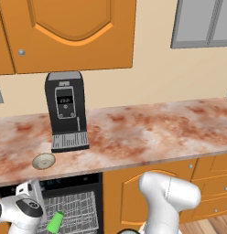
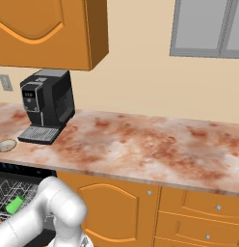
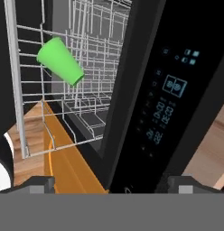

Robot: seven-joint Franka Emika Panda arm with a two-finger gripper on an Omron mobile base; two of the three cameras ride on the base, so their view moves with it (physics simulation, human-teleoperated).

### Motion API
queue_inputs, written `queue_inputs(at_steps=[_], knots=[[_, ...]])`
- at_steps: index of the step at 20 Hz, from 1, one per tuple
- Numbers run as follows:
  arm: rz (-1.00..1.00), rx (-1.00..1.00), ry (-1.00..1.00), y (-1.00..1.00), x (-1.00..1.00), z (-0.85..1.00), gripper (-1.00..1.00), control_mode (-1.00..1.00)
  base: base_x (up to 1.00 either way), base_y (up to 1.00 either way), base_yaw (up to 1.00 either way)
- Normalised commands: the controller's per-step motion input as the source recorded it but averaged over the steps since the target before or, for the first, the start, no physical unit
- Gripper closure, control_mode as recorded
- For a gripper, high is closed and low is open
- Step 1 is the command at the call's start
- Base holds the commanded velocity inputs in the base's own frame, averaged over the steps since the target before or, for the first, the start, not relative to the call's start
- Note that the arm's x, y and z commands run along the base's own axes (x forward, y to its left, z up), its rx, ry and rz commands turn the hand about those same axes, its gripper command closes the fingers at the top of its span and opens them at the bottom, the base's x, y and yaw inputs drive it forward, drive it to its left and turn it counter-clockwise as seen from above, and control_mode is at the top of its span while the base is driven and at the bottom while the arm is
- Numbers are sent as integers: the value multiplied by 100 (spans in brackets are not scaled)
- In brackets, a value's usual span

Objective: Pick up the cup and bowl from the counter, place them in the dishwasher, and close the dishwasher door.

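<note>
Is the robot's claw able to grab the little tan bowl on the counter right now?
Probably yes, but not from where it is. The open claw is low by the black dishwasher's wire rack. The small tan bowl sits uncovered on the marbled counter above, beside the black coffee machine, so lifting should reach it.

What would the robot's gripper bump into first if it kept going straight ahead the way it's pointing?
Probably the dishwasher. In the hand view, the open gripper points at its black edge beside the control strip. The green cup sits off to one side in the wire rack. Depth is hard to judge.
</note>
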Motion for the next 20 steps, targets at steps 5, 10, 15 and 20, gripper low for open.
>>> queue_inputs(at_steps=[5, 10, 15, 20], knots=[[0, 0, 0, -2, 13, 31, -100, -100, 0, 0, 0], [0, 0, 0, -11, 26, 23, -100, -100, 0, 0, 0], [0, 0, 0, -3, 26, 22, -100, -100, 0, 0, 0], [0, 0, 0, 0, 36, 13, -100, -100, 0, 0, 0]])
